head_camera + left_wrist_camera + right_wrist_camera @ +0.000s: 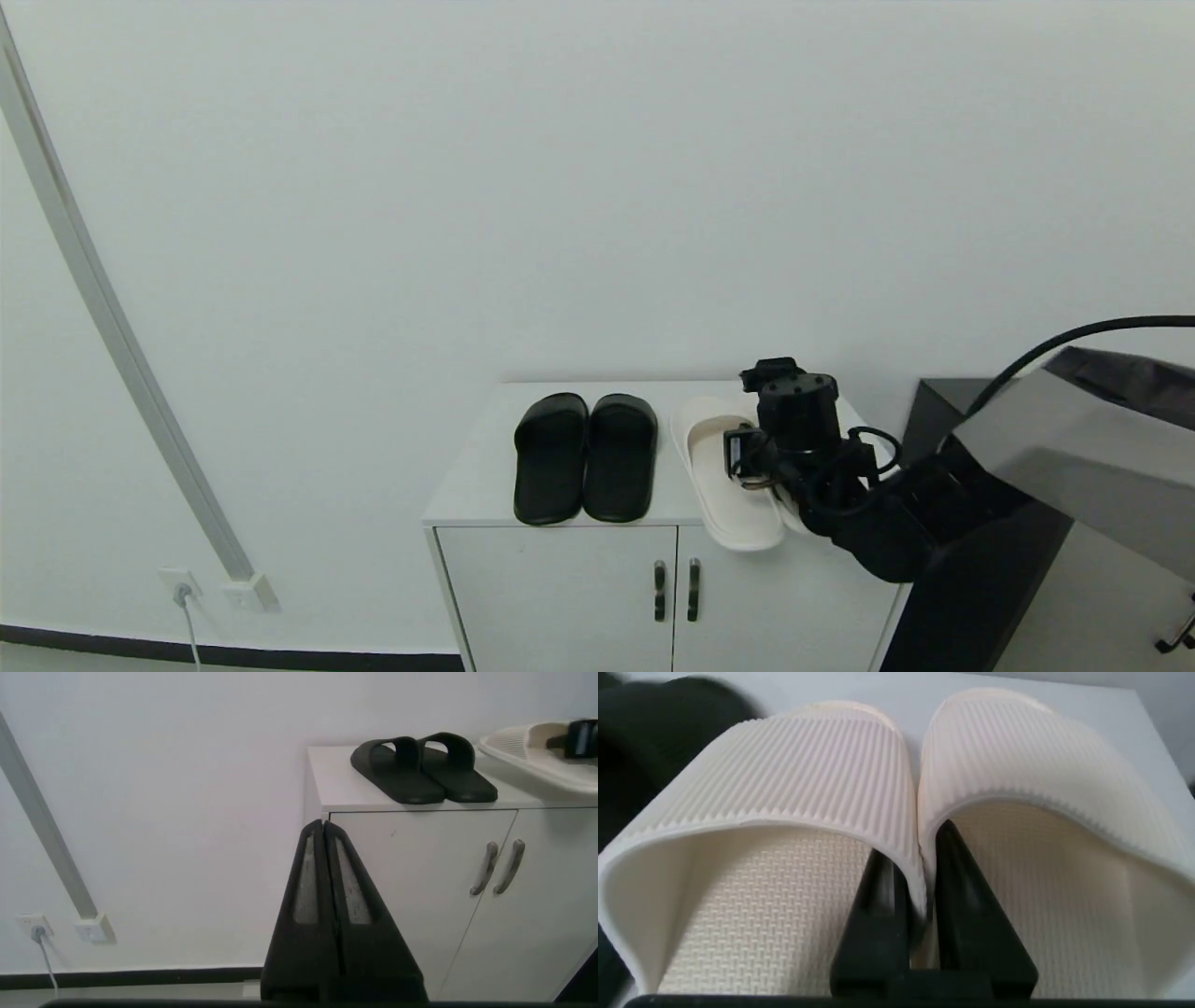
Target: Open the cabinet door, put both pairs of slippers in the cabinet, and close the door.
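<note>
A white two-door cabinet (560, 597) stands against the wall with both doors closed; its two handles (677, 590) meet at the middle. On its top lie a black pair of slippers (583, 457) and, to their right, a white pair (728, 495). My right gripper (920, 859) is shut on the white slippers (822, 793), one finger inside each and the two inner strap edges pinched between. In the head view it sits over them (752, 457). My left gripper (324, 826) is shut and holds nothing, low in front of the cabinet's left corner (411, 887).
A black box-like object (934, 401) stands right of the cabinet. A slanted grey conduit (112, 327) runs down the wall to a socket (182, 588) with a cord at the lower left. The white slippers overhang the cabinet top's front edge.
</note>
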Motion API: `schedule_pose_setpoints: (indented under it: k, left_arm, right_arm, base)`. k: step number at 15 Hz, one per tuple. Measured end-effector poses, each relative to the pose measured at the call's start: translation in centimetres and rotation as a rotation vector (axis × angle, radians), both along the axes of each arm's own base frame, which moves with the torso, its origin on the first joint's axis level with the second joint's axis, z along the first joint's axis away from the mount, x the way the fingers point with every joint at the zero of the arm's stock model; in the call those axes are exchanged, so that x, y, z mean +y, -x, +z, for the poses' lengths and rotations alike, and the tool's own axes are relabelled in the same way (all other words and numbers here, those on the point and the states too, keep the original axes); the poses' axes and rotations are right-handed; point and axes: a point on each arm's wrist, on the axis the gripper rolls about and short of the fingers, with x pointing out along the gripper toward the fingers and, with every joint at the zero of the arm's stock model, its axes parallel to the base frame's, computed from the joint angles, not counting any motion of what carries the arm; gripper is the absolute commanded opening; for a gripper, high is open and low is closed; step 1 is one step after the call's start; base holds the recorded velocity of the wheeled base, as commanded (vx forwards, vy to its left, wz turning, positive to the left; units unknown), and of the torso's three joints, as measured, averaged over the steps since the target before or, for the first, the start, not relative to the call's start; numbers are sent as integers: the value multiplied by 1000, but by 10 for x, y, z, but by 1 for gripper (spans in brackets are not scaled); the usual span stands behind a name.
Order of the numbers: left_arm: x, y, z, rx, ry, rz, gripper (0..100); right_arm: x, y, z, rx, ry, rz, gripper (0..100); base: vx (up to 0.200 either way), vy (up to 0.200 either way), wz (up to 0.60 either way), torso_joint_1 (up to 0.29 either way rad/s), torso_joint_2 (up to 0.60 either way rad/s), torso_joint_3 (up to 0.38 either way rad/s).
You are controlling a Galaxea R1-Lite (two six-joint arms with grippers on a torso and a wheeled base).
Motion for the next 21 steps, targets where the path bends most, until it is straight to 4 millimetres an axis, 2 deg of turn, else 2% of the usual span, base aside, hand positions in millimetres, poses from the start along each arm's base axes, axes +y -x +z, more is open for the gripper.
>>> schedule_pose_setpoints:
  k: [3,5,8,10,13,21]
  left_arm:
    - [0,0,0,0,-1,-1,0]
    - [0,0,0,0,-2,-3,0]
    - [0,0,0,0,-3,-3,0]
    - [0,0,0,0,-2,-3,0]
    - [0,0,0,0,0,-2,0]
    - [0,0,0,0,0,-2,0]
  right_arm:
    - [-18,56,13,-2,-11,215,0]
    - [-36,92,24,13,-44,419,0]
    - [-57,131,39,21,-102,673,0]
    - [-60,140,42,38,-116,732,0]
    - [-56,143,43,38,-120,759,0]
    - [-51,146,39,50,-110,781,0]
  base:
    - [0,0,0,0,0,0]
    - [0,0,0,0,0,0]
    - [0,0,0,0,0,0]
    - [0,0,0,0,0,0]
    - [0,0,0,0,0,0]
    - [-200,0,0,0,0,3]
